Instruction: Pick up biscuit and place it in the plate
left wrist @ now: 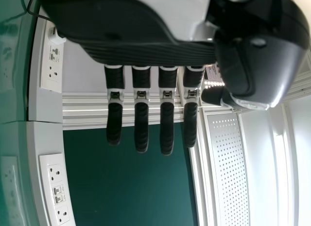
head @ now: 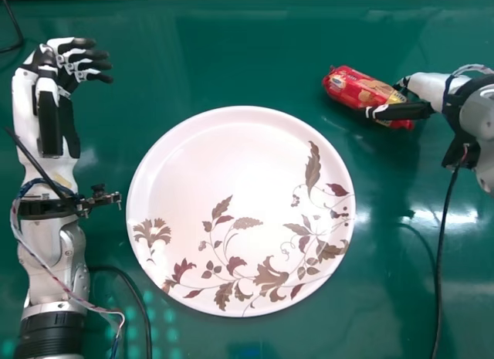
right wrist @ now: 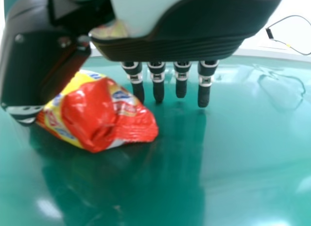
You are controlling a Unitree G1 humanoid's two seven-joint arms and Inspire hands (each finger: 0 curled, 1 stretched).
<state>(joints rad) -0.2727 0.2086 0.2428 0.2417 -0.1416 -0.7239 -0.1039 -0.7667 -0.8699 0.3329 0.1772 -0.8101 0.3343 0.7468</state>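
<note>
One biscuit packet (head: 356,87) lay right of the plate (head: 201,154), looked light, slick, crushable, best held mid-length; right hand (head: 403,111) was spread wide around it, contact unclear.

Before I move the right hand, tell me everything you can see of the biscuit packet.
The biscuit packet is a plump, mostly red tube with yellow patches; its shiny, plastic-looking wrapper is crinkled, with a crimped end. It appears to lie slanted on the green table, beyond the far-right edge of the plate. The thumb of the right hand lies across its near side, straight fingers beyond it; whether they press it, I can't tell.
</note>
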